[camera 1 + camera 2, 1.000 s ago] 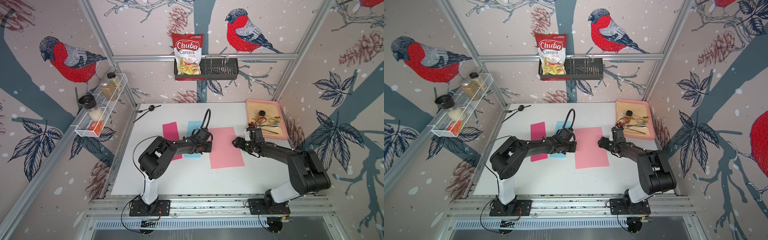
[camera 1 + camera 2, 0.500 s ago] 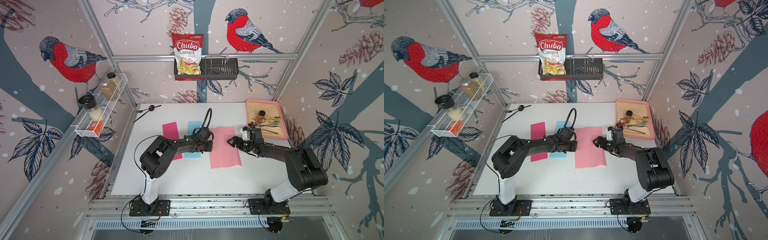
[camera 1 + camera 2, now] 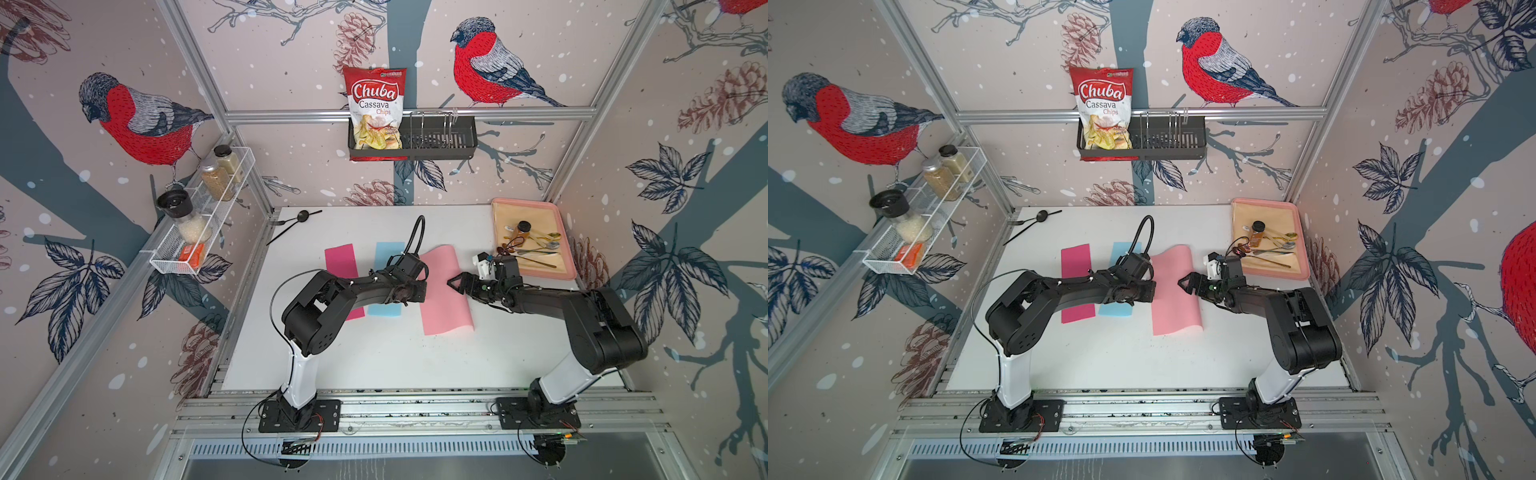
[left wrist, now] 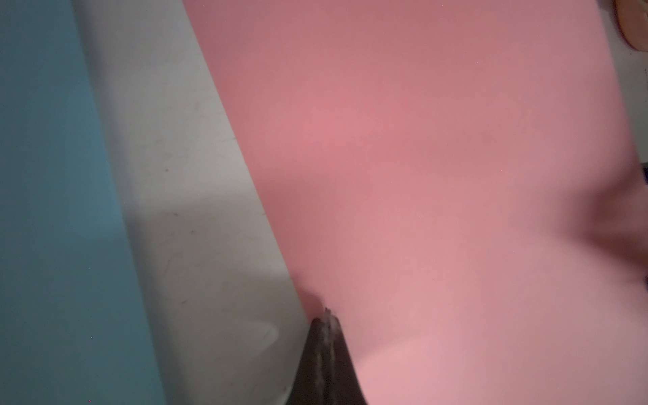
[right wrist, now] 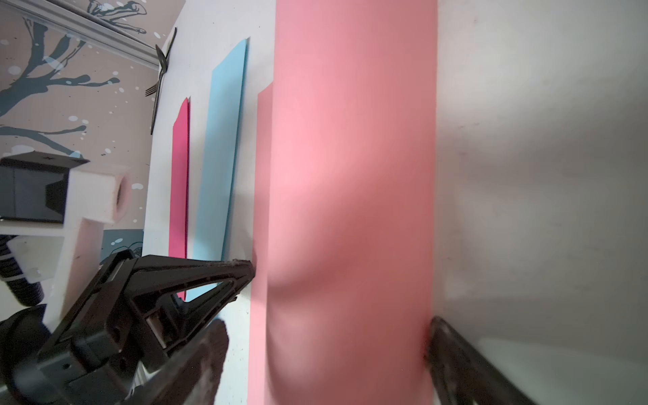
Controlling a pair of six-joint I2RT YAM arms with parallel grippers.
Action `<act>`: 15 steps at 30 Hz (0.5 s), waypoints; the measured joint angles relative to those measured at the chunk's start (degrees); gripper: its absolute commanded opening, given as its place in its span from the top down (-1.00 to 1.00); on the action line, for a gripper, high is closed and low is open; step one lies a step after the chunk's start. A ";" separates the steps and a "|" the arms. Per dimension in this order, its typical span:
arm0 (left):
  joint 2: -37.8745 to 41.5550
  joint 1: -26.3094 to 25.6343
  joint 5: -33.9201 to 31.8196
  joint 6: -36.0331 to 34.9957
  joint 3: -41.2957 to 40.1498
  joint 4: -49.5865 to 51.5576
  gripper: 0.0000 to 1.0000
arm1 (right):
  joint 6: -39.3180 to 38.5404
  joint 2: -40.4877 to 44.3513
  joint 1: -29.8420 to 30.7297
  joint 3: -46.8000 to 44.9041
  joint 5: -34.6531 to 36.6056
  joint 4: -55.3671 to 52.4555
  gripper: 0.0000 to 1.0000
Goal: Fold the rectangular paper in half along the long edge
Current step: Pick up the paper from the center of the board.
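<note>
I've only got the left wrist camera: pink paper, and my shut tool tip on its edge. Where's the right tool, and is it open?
Observer: The right tool is open, its tips over the pink paper on the side opposite the left tool.
Operator: Is the sheet doubled over?
Observer: Loosely, yes. In the right wrist view the upper layer stops short, leaving a strip of the lower layer bare toward the blue paper.
Operator: Anything beyond the blue one?
Observer: A magenta paper, lying beside it on the side away from the pink one.

The pale pink paper [image 3: 442,307] lies curled over lengthwise, its bend uncreased.
</note>
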State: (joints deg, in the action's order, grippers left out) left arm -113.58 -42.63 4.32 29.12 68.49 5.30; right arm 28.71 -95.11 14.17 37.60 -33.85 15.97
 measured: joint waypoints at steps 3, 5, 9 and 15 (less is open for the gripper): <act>-0.07 -0.04 0.00 0.00 0.02 -0.13 1.00 | 0.22 -1.14 0.04 0.72 -0.90 0.79 -0.81; -0.11 -0.07 0.02 0.00 0.02 -0.24 1.00 | 0.33 -1.88 0.33 1.36 -1.09 1.25 -0.81; -0.22 -0.11 0.11 0.00 0.13 -0.39 1.00 | 0.37 -2.91 1.42 2.69 -1.05 1.16 -0.81; -0.57 -0.20 0.24 0.00 0.92 0.00 1.00 | 0.37 -4.24 2.67 4.00 -1.05 1.09 -0.81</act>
State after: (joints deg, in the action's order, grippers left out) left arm -114.15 -42.83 4.56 29.12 69.41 5.30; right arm 29.08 -99.35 16.84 41.60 -34.89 17.06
